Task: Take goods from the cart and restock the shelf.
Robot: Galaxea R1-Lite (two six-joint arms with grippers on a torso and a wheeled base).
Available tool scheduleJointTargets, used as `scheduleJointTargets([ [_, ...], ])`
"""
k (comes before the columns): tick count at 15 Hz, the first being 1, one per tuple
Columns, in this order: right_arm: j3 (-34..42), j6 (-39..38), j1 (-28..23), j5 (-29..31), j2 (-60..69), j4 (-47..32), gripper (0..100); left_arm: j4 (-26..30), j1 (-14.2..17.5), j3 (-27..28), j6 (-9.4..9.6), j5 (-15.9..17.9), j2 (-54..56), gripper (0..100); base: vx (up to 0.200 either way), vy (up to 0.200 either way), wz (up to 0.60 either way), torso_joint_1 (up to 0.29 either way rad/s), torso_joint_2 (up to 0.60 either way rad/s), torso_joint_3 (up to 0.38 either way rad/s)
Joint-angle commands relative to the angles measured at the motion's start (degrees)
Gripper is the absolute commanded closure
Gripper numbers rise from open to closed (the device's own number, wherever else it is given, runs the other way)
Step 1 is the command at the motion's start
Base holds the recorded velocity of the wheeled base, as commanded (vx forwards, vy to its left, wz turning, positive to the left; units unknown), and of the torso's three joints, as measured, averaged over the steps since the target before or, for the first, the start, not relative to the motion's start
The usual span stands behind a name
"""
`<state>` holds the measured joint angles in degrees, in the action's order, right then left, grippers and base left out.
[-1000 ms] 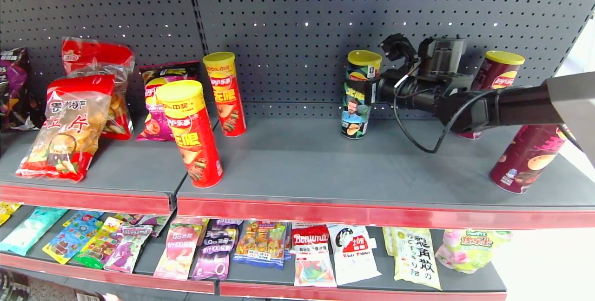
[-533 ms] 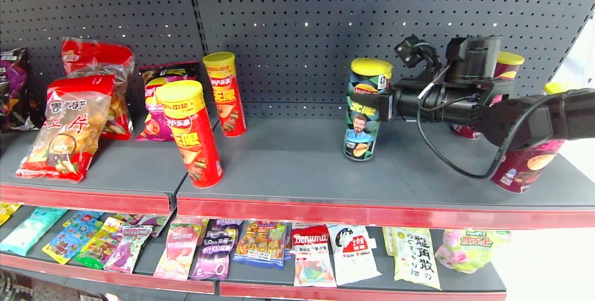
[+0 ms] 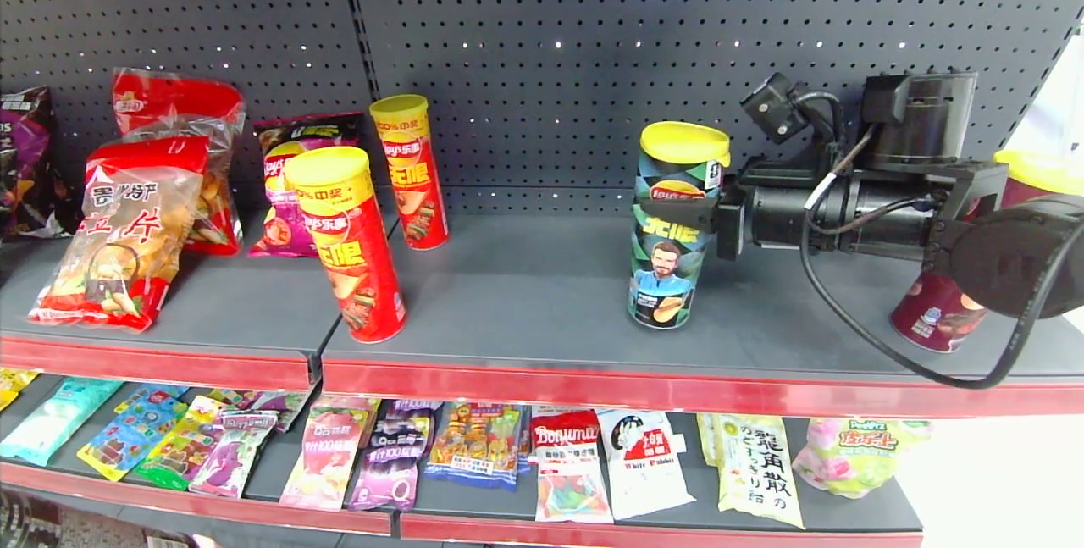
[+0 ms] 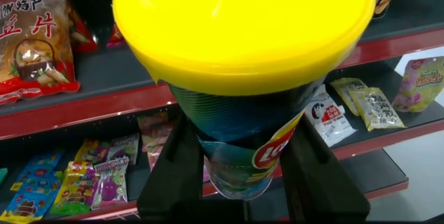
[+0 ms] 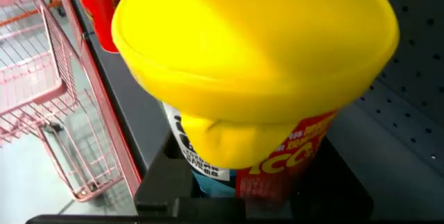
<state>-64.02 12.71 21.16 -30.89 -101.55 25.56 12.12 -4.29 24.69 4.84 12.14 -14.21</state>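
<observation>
At the shelf [image 3: 525, 302], right hand [image 3: 680, 213] clamps a yellow-lidded teal can [image 3: 667, 277]; left hand [image 4: 244, 161] grips a second can [image 4: 243, 37].

A shop is shown, of the convenience-store kind. A perforated back panel [image 3: 542, 40] is seen at twelve o'clock, and a red-edged shelf [image 3: 542, 302] is stocked with crisp cans [image 3: 347, 243]. Snack bags [image 3: 118, 235] are laid at nine o'clock, sweet packets [image 3: 474, 446] at six o'clock. A pink wire cart [image 5: 41, 78] is seen near the shelf edge.
</observation>
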Motion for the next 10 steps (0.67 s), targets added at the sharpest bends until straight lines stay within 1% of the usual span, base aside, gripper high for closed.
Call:
scheduleJointTargets([
  [1, 0.8, 1.3, 0.6, -0.1, 0.7, 0.0, 100, 0.0, 0.0, -0.1, -0.01, 0.0, 0.1, 100, 0.0, 0.0, 0.0, 0.0, 0.0, 0.0],
  [3, 1.4, 1.3, 2.7, -2.3, 0.2, 0.6, 100, 0.0, 0.0, 0.0, -0.01, 0.0, -0.1, 100, 0.0, 0.0, 0.0, 0.0, 0.0, 0.0],
  [5, 2.7, 1.4, 2.9, -3.7, 0.4, 1.3, 100, 0.0, 0.1, -0.1, -0.01, 0.0, 0.1, 100, 0.0, 0.0, 0.0, 0.0, 0.0, 0.0],
  [7, 3.3, 1.8, 2.6, -6.8, 0.3, 1.4, 100, 0.0, 0.1, -0.1, -0.01, 0.0, 0.1, 100, 0.0, 0.0, 0.0, 0.0, 0.0, 0.0],
  [10, 3.6, 2.2, 1.9, -7.0, 0.0, 1.5, 100, 0.0, 0.0, -0.1, -0.01, 0.0, 0.1, 100, 0.0, 0.0, 0.0, 0.0, 0.0, 0.0],
])
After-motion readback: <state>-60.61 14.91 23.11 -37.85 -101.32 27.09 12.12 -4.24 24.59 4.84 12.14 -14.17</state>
